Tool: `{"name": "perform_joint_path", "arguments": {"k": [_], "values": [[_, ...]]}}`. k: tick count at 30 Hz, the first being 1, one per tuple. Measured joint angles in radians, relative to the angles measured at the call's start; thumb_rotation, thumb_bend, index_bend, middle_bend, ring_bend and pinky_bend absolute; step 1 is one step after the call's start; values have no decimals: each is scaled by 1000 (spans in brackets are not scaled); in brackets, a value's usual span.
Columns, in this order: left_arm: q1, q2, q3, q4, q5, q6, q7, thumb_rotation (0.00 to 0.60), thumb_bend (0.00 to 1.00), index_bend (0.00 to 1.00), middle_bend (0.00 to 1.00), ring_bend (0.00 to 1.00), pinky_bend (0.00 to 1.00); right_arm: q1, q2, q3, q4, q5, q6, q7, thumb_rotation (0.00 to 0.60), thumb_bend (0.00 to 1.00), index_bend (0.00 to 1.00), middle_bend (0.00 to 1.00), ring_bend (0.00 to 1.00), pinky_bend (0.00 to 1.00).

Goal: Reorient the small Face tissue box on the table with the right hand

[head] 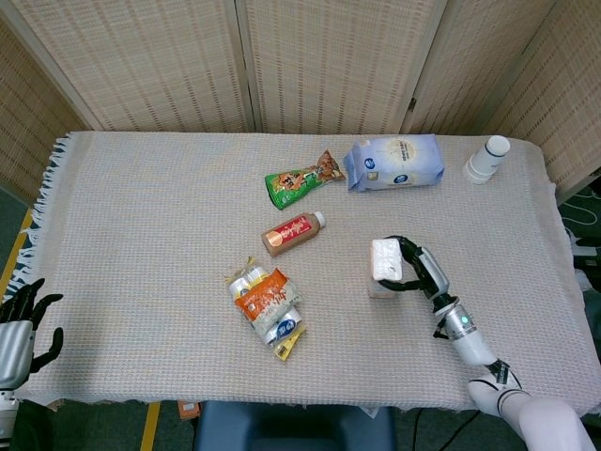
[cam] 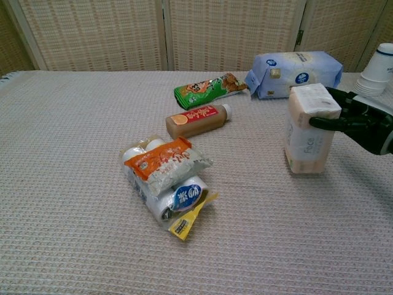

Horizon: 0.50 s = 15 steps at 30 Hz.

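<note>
While the right robot hand (cam: 356, 120) holds the tissue box (cam: 309, 129), a bottle (cam: 198, 120) lies near.

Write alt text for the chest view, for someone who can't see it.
The right hand grips a small Face tissue box upright just above the woven table cloth. To its left lie a brown bottle, a green snack bag and bundled packets.

A woven beige cloth (head: 141, 235) with a fringed left edge covers the worktop, folding wicker screen panels (head: 329, 56) stand behind it, and what may be dark flooring (head: 14, 202) shows beside it.
</note>
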Motion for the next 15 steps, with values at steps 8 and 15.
{"name": "perform_joint_path", "arguments": {"k": [8, 15], "values": [[-1, -1, 0, 0, -3, -3, 3, 600, 486, 248, 0, 0, 119, 7, 0, -16, 9, 5, -28, -46, 600, 86, 418, 429, 514, 466], [-1, -2, -1, 0, -5, -1, 4, 600, 486, 248, 0, 0, 119, 10, 3, -37, 20, -4, -37, -61, 600, 91, 396, 429, 487, 430]]}}
